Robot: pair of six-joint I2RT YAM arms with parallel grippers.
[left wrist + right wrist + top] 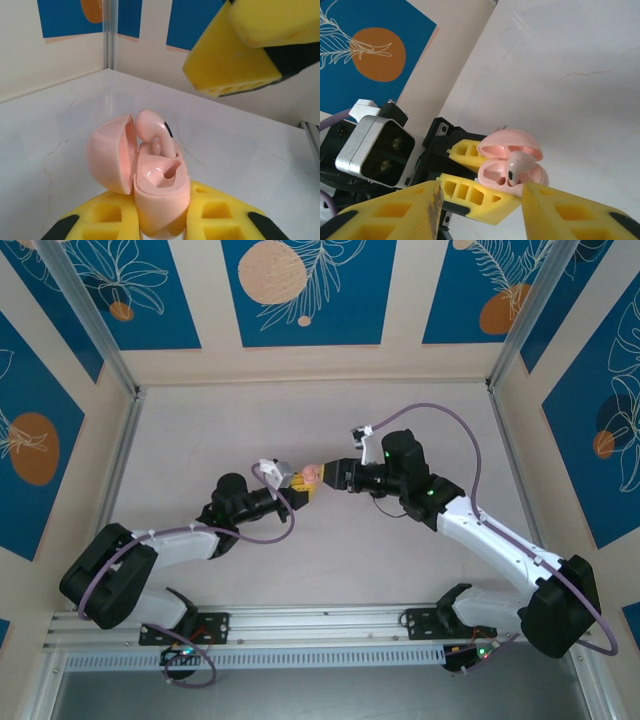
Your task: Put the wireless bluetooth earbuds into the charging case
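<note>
Pale marble-look surface (200, 420) with blue leaf-print wall panels around it, seen from the top camera. Both arms met near the middle. The left claw (300, 488) was clenched on a pink charging case (311, 473), holding it off the surface, seemingly to keep it steady for the other arm. The right claw (332, 477) pointed at it from just beside.

From the left wrist, the case stood upright between two yellow padded fingers (107, 217), its lid (112, 152) swung open to the left. One pink earbud (155, 131) stood stem-down in a socket, its head above the rim, so it looked not fully seated. The socket beside it lay empty. A yellow finger of the right claw hung above, apart from the earbud.

From the right wrist, the right claw's own fingers stood apart with nothing between them: released. Beyond them sat the open case, the earbud leaning out.
</note>
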